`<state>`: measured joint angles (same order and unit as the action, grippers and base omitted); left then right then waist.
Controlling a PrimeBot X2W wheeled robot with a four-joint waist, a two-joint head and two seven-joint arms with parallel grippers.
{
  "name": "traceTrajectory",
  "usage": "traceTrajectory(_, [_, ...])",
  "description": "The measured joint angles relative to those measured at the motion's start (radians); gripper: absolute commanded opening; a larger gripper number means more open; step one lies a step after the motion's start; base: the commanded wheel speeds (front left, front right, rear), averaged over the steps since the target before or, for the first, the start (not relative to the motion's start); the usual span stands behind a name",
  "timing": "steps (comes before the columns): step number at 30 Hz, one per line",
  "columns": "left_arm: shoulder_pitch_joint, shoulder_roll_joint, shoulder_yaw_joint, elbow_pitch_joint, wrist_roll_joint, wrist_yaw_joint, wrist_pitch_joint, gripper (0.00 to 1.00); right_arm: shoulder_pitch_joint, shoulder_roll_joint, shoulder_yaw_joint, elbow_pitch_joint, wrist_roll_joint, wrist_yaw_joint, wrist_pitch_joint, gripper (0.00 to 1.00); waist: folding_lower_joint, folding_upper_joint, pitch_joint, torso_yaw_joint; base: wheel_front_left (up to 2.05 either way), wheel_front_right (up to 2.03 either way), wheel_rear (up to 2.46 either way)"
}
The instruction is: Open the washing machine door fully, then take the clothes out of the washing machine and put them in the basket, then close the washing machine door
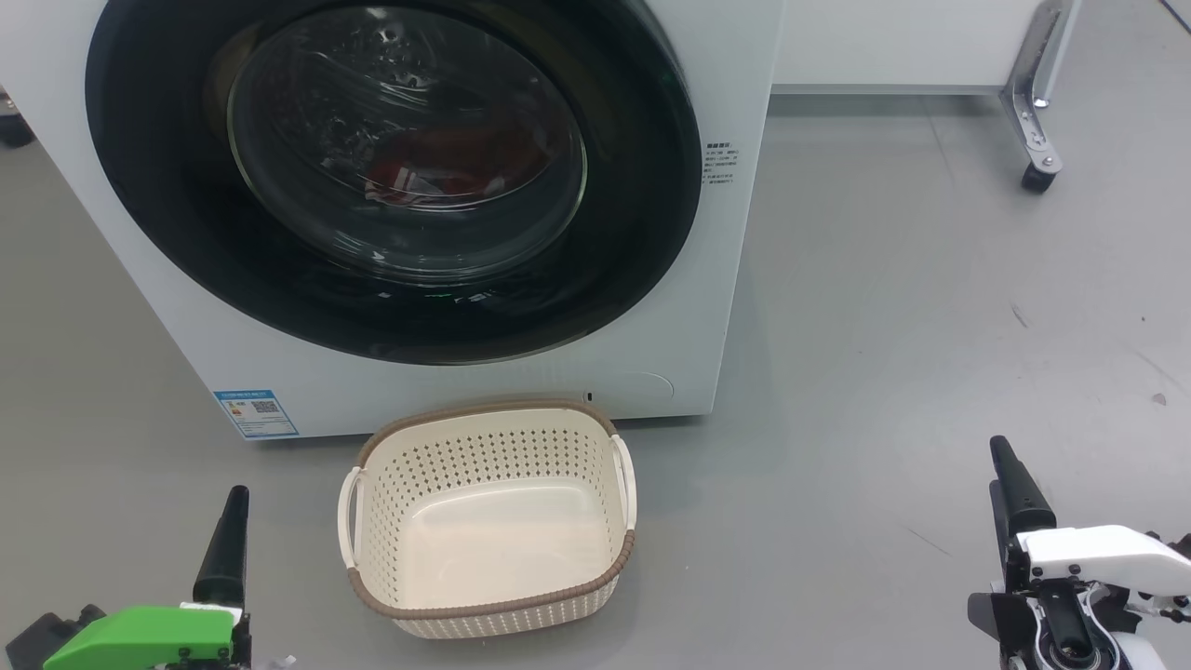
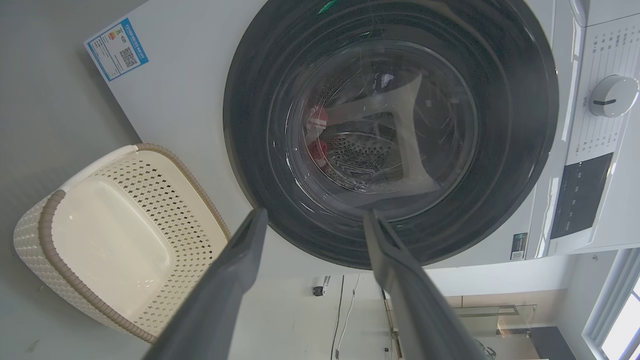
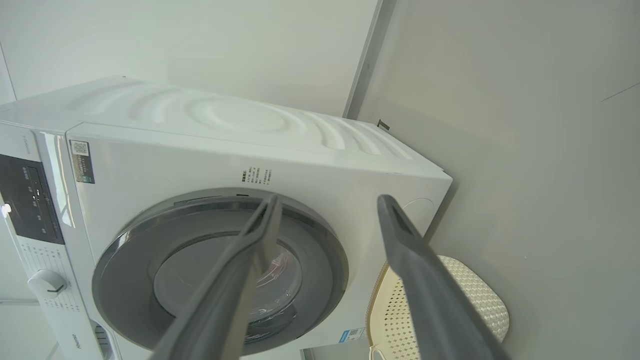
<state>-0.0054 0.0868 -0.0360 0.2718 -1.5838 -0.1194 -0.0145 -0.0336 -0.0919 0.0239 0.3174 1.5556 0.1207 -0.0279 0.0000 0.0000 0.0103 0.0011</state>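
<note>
The washing machine (image 1: 735, 279) stands ahead, its round black door (image 1: 167, 186) shut against the front. Through the glass bowl, red clothes (image 1: 447, 154) lie in the drum; they also show through the glass as clothes (image 2: 317, 135). The cream basket (image 1: 493, 609) sits empty on the floor just below the door. My left gripper (image 2: 315, 214) is open and holds nothing, its fingers pointing at the door (image 2: 500, 175) from a distance. A dark finger (image 1: 228, 540) of it rises left of the basket. My right gripper (image 3: 330, 197) is open and empty too, well right of the basket (image 3: 480, 295).
A blue label (image 1: 256, 412) marks the machine's lower left corner. The dial (image 2: 612, 95) and dark display sit on the control panel above the door. A castored metal leg (image 1: 1037, 121) stands at the back right, with grey floor between it and the machine.
</note>
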Motion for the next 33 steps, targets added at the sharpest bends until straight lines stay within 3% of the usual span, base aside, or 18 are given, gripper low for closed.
traceTrajectory(13, [-0.021,0.052,-0.046,-0.016,0.213,0.0,-0.041,1.0,-0.039,-0.039,0.065,0.01,-0.244,-0.011,-0.035,1.0,0.0,0.0,0.003,-0.001,0.0,0.0,0.0])
traceTrajectory(33, [-0.048,0.09,-0.122,-0.049,0.649,0.037,-0.102,1.0,-0.075,-0.065,0.177,0.014,-0.634,-0.089,-0.091,1.0,0.0,0.0,0.0,0.0,0.0,0.0,0.0])
